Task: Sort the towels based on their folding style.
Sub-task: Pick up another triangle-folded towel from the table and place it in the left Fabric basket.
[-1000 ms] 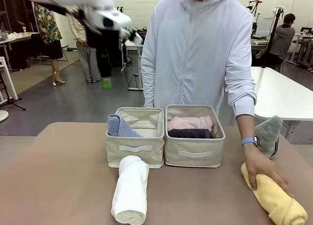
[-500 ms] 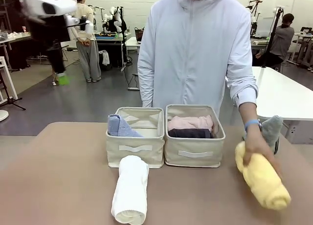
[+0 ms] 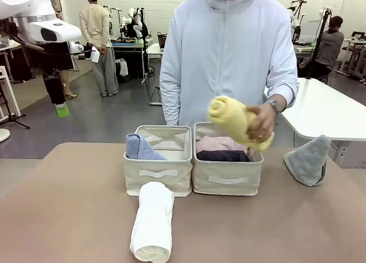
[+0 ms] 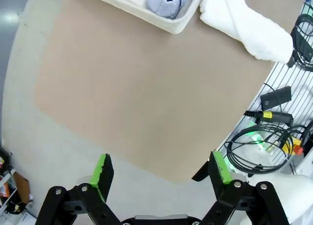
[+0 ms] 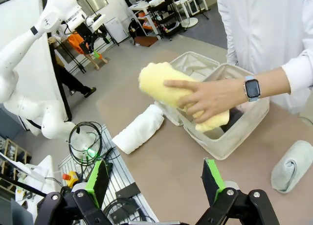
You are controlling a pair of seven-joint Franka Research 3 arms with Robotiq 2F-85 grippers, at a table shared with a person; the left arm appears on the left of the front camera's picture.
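A person's hand holds the yellow rolled towel [image 3: 231, 120] [image 5: 161, 85] in the air over the right bin [image 3: 227, 180]. Pink [image 3: 222, 143] and dark grey [image 3: 221, 155] rolls lie in that bin. The light blue cone [image 3: 137, 147] [image 4: 165, 1] sits in the left bin [image 3: 157, 180]. In front of the left bin the white roll [image 3: 152, 220] [image 4: 247, 27] [image 5: 139, 129] lies on the table. The pale grey-green cone [image 3: 309, 160] [image 5: 292, 166] stands at the right. My left gripper [image 3: 60, 108] [image 4: 161, 168] hangs high at the far left, open and empty. My right gripper [image 5: 155, 178] is open and empty above the table.
The brown table [image 3: 74, 206] has free room on its left half. The person [image 3: 229, 51] stands close behind the bins. Cables and a wire rack [image 4: 274, 132] lie off the table's near edge. A white table [image 3: 331, 108] stands at the back right.
The person has lifted the yellow roll off the table's right side and carried it up over the right bin. My left arm has swung farther left.
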